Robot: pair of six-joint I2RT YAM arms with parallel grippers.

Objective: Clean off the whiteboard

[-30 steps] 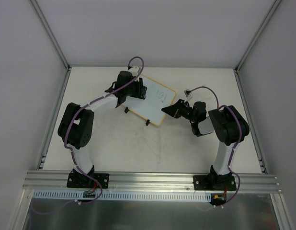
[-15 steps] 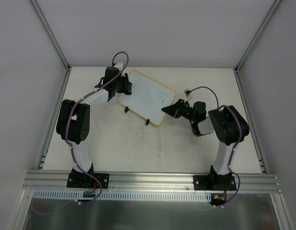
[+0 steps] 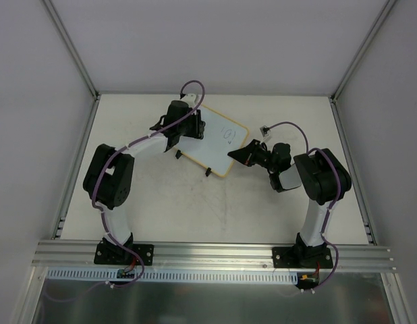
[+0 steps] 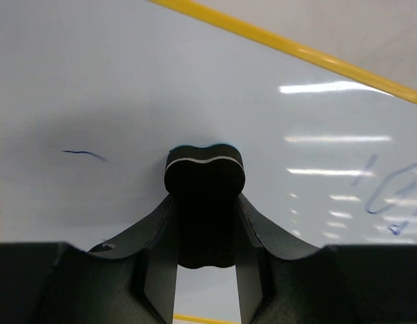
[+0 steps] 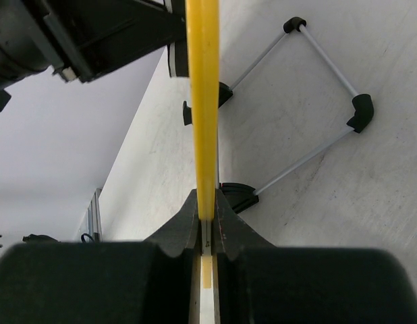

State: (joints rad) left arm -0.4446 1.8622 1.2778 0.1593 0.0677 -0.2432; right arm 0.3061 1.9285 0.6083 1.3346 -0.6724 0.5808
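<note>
The whiteboard is a white rectangle with a yellow rim, lying tilted at the middle back of the table. Blue marks remain near its right end. My left gripper is shut on a small black eraser block and presses it on the board's left part. A short blue stroke lies left of the eraser and blue writing at the right. My right gripper is shut on the board's yellow rim, seen edge-on in the right wrist view.
A wire stand with black corner pieces shows under the board in the right wrist view. Two black clip feet stick out at the board's near edge. A small white connector lies right of the board. Grey walls enclose the table.
My left gripper with the eraser swept to the board's left edge and came back right onto the board. The right gripper and the board have stayed put.
</note>
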